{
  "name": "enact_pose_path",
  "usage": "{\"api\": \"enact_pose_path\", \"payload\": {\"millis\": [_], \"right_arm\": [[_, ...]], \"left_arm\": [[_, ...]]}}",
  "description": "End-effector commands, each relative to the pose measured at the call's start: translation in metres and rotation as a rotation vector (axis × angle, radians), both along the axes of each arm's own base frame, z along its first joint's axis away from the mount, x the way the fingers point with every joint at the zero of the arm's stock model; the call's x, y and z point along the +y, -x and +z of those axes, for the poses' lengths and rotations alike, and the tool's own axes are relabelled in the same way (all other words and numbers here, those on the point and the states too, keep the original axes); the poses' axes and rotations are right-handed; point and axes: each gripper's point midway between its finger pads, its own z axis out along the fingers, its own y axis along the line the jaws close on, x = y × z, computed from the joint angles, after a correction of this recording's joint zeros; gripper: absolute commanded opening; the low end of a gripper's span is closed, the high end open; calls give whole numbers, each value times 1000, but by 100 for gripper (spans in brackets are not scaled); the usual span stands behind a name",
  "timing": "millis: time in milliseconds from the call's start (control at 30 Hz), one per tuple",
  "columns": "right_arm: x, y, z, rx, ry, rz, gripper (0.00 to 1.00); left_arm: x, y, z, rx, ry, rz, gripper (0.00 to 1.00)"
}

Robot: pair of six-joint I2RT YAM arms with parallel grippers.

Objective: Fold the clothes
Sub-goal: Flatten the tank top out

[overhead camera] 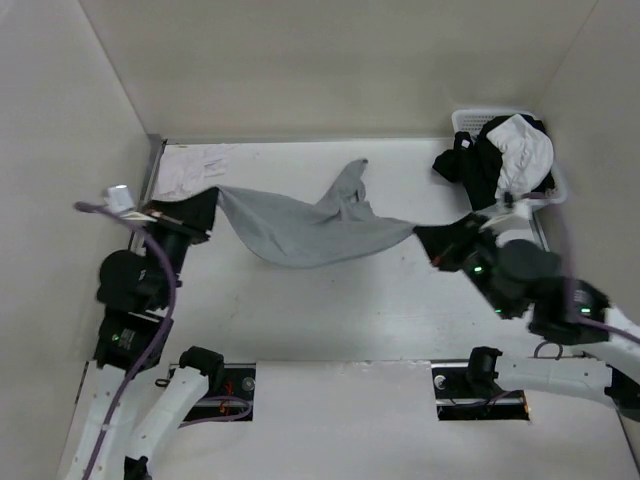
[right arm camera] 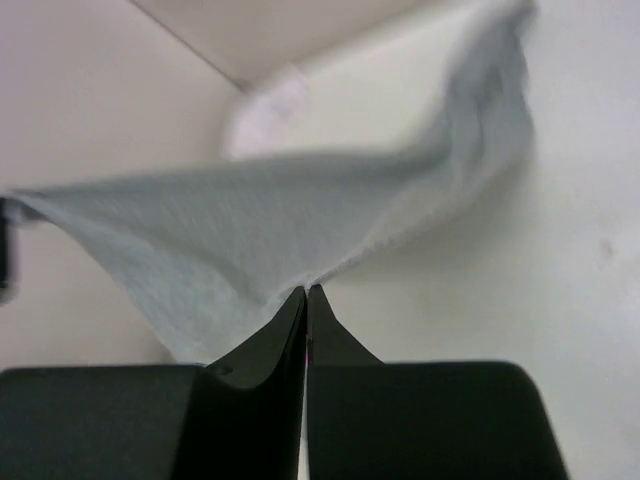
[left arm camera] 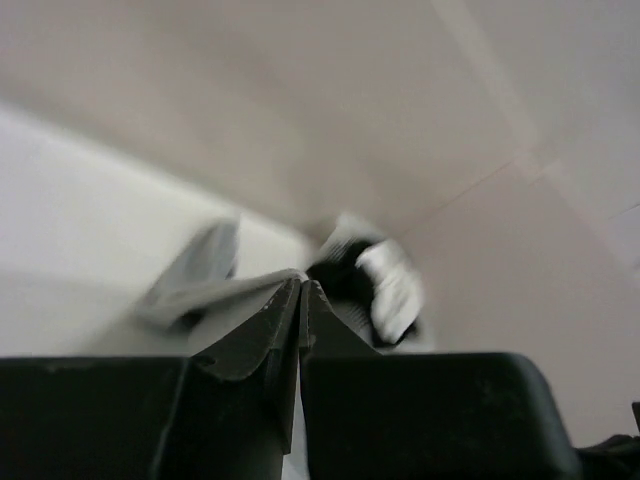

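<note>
From above, we had the grey garment (overhead camera: 310,228) strung between both arms over the far half of the table (overhead camera: 330,310). It sagged in the middle, and one flap trailed toward the back wall. The left gripper (overhead camera: 213,205) was pinched shut on its left corner and the right gripper (overhead camera: 420,233) on its right corner. We judged this to be the spreading step. The next move called for both arms to lower the cloth evenly and taut, so it lay flat before any fold. The white cloth (overhead camera: 195,165) lay just behind the left corner. The basket (overhead camera: 480,118) of black and white garments (overhead camera: 505,155) stood close behind the right arm. Either could snag a wide swing.

In the left wrist view, the left gripper (left arm camera: 300,298) had its jaws meeting tip to tip. A blurred band of the grey garment (left arm camera: 215,288) led away from them, and the black and white garments (left arm camera: 370,285) were a smear beyond.

In the right wrist view, the right gripper (right arm camera: 306,298) was clamped on the edge of the grey garment (right arm camera: 250,220). The cloth fanned out toward the other arm, raised off the table, with the white cloth (right arm camera: 275,105) pale and blurred behind it.
</note>
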Motion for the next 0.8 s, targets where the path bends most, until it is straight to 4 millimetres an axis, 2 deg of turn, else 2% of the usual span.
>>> {"api": "enact_pose_path", "payload": {"millis": [0,100,200,267,333,400,467,533,600,667,767], "right_arm": [[-64,2,102,-226,95,-144,1],[-83,7,182,-343,92,-184,1],[-94,13,252,-446,65,-189,1],[-95,17,287,-523,57,-178,1],[-97,16,312,-592,71,-209,2],[-93,14,323,-641,102,-250,2],[-84,7,322,-686,154,-299,2],[-62,-10,306,-709,238,-330,2],[-34,-37,275,-702,330,-317,1],[-17,-70,243,-655,348,-286,0],[-1,-122,206,-569,286,-188,0]], "left_arm": [[30,45,136,-350,122,83,0],[50,69,202,-477,123,158,0],[60,83,245,-558,143,195,0],[68,88,264,-586,142,234,0],[72,88,272,-596,141,258,0],[72,78,269,-575,129,273,1],[68,54,250,-514,95,293,1],[60,18,213,-417,52,301,1],[55,-19,171,-314,18,319,1],[57,-52,135,-218,7,342,1],[60,-102,99,-115,21,322,1]]}}
